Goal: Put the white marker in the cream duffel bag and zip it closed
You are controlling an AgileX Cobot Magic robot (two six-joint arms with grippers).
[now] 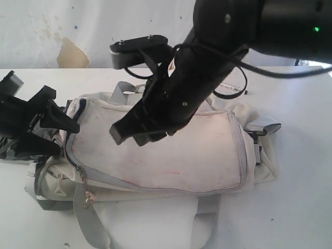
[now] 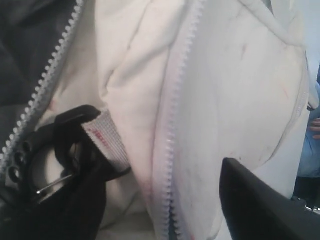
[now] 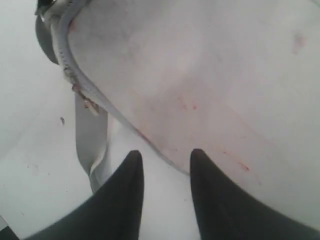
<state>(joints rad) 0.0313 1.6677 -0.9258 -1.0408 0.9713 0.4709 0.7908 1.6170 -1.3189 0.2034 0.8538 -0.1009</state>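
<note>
While the soft cream fabric duffel bag is sagging, its small dangling zipper pull is probably offering the firmest hold. The black left tool and right tool are standing released, grasping nothing.

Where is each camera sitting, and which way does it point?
Exterior view: off the arms, above the table, looking down on the cream duffel bag; it shows the left gripper at its open end and the right gripper over its top.
Left wrist view: on the left arm, close on the bag's zipper teeth and dark lining; two fingers show.
Right wrist view: on the right arm, looking past its two fingers at the bag's smudged panel.
Shared: exterior and right wrist views both show the right gripper over that panel.
</note>
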